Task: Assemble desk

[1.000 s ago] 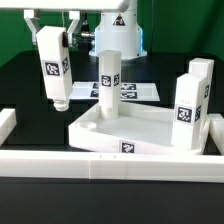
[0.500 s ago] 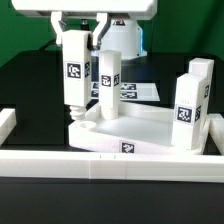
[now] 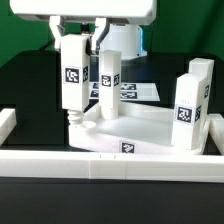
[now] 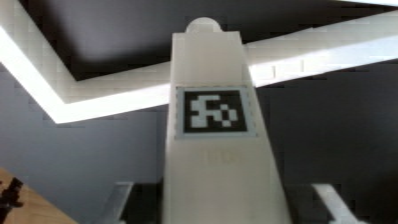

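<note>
The claw is clamped on the top of a white leg, which hangs upright below it over a corner of the desk top. It looks light, stiff, smooth plastic; gripping the flat sides seems safest.

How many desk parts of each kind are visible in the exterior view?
Desk top: 1
Legs: 4 — one held in the gripper, one standing on the top, two at the exterior view's right
Total: 5
</note>
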